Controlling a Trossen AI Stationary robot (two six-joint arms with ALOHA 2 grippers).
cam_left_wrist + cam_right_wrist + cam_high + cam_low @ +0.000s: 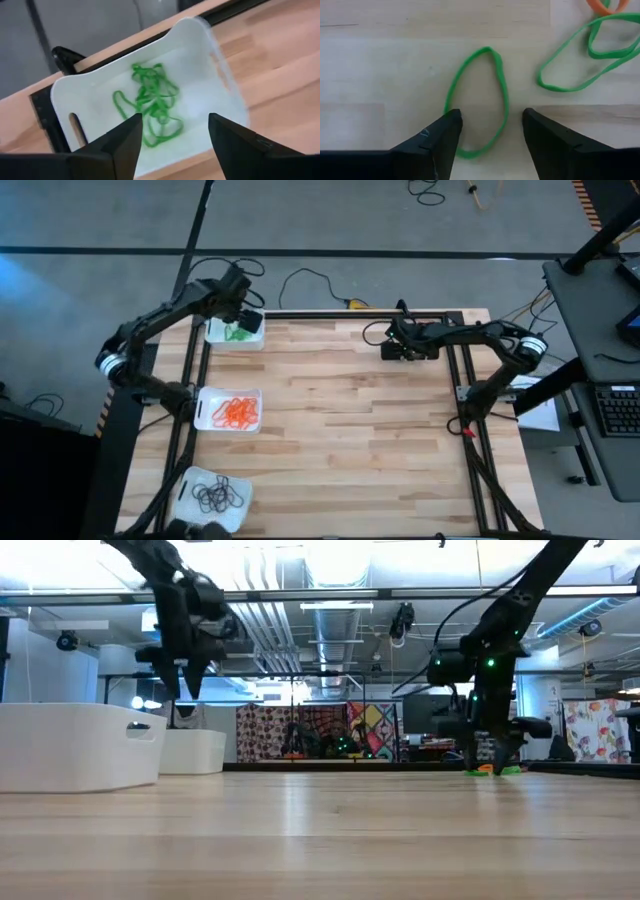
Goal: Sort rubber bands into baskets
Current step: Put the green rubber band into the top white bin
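I see the left gripper (pixel 172 137) hanging above the far basket (pixel 214 333), fingers apart and holding nothing; a tangle of green bands (pixel 152 105) lies inside that basket. Nearer than it along the same table edge sits the middle basket (pixel 204 412) with orange bands (pixel 237 413), then the near basket (pixel 186 485) with black bands (pixel 217 496). Across the table from the far basket, my right gripper (pixel 490 132) is low over the wood, fingers spread either side of one green band (pixel 477 97) lying flat (not yet pinched). Just beside it lie another green loop (pixel 590 52) and an orange one (pixel 609 5).
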